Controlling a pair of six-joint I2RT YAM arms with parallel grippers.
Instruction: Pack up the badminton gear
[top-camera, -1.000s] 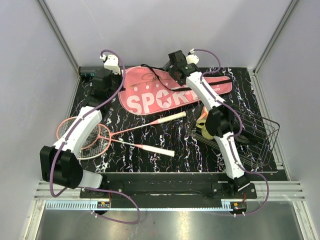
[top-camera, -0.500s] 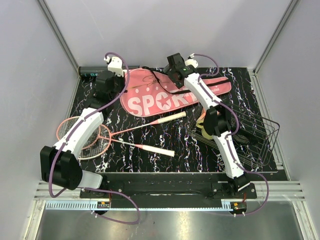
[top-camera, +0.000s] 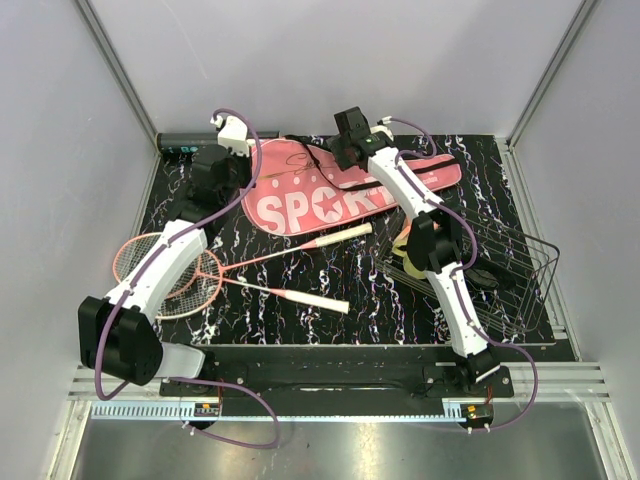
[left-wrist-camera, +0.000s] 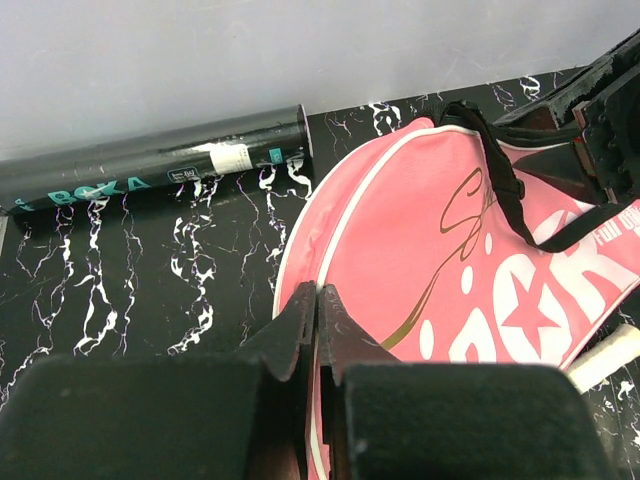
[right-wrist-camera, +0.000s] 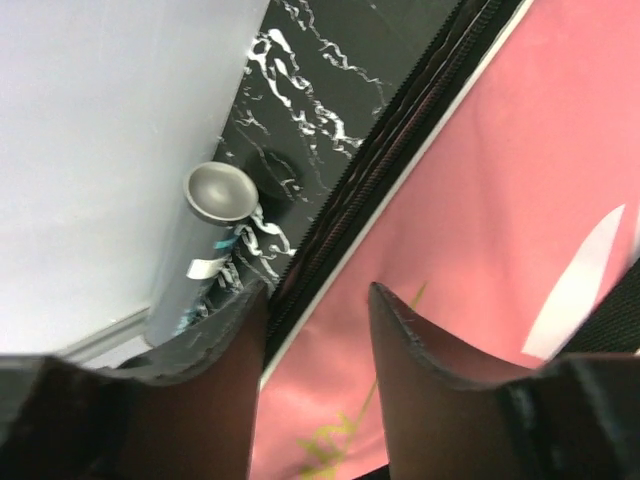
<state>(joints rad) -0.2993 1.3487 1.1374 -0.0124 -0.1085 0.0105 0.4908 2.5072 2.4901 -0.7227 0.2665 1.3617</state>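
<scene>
Watching your right gripper (right-wrist-camera: 318, 320) straddle the zip edge of the pink racquet cover (top-camera: 300, 205), jaws half drawn in, a gap between them, nothing clamped yet. It could bite both layers at once and pin the mouth shut, or skid off the piping. Your left gripper (left-wrist-camera: 315, 300) is pinched tight on the cover's rounded end; tug too hard there and the whole cover slides into the black tube (left-wrist-camera: 160, 165) just behind it. The two racquets (top-camera: 200, 270) lie crossed on the table (top-camera: 350, 275), outside the cover. Against a second ago, the right jaws have narrowed from wide and dropped onto the cover's far edge, and the left wrist has barely moved.
</scene>
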